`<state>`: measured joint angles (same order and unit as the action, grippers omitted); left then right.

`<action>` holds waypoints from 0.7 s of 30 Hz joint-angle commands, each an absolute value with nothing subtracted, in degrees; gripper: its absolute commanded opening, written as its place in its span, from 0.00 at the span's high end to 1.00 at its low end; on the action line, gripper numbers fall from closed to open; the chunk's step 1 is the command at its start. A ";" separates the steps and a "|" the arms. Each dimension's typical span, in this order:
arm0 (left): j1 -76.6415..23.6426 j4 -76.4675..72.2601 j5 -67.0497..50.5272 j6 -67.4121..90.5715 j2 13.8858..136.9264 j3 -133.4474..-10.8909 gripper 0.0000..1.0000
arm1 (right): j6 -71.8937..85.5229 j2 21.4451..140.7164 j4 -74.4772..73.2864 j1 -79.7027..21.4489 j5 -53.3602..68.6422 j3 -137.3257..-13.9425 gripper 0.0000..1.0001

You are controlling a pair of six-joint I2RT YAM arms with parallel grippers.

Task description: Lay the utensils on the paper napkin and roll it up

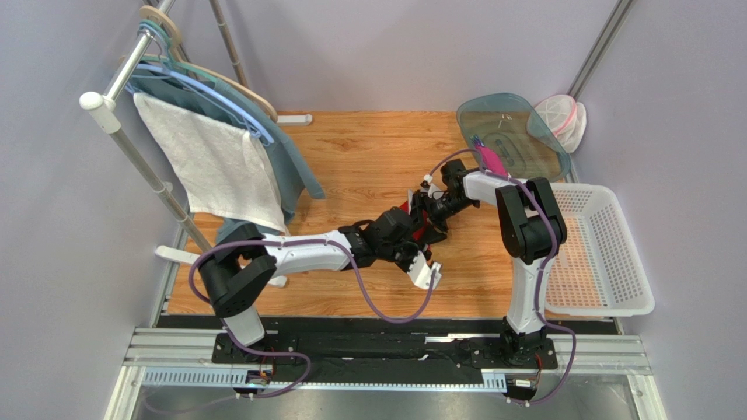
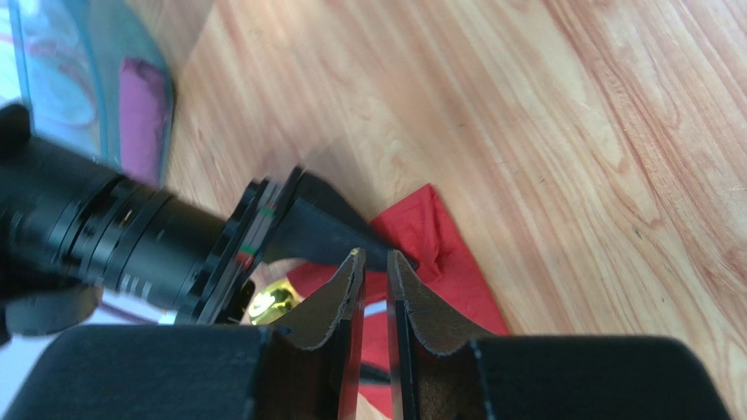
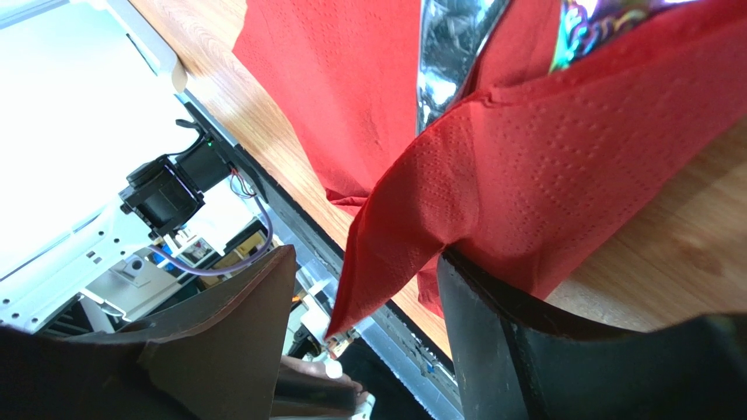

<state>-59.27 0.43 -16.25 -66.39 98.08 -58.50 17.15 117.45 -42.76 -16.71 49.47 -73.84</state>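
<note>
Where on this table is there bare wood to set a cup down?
Far side: bare wood between the towel and the blue container. Near side: a strip between the two arms, crossed by a purple cable. Crowded: the centre, where the left gripper and right gripper meet over the napkin.

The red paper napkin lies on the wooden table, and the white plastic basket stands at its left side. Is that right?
No: the white plastic basket stands at the right side of the wooden table, as the top external view shows.
</note>
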 commanded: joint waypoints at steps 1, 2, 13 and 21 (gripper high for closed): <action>-61.87 -5.70 -9.94 -78.48 100.63 -57.75 0.76 | 17.14 117.95 -42.01 -17.05 48.25 -76.29 0.34; -62.05 -5.97 -9.41 -79.01 100.72 -57.83 0.76 | 17.05 117.78 -41.92 -17.05 48.16 -76.29 0.34; -63.19 -8.43 -2.99 -84.81 105.99 -59.76 0.73 | 16.79 117.60 -42.45 -17.05 47.81 -76.02 0.34; -63.55 -6.25 1.93 -85.87 109.86 -62.84 0.72 | 16.52 116.90 -42.71 -17.05 48.16 -75.76 0.34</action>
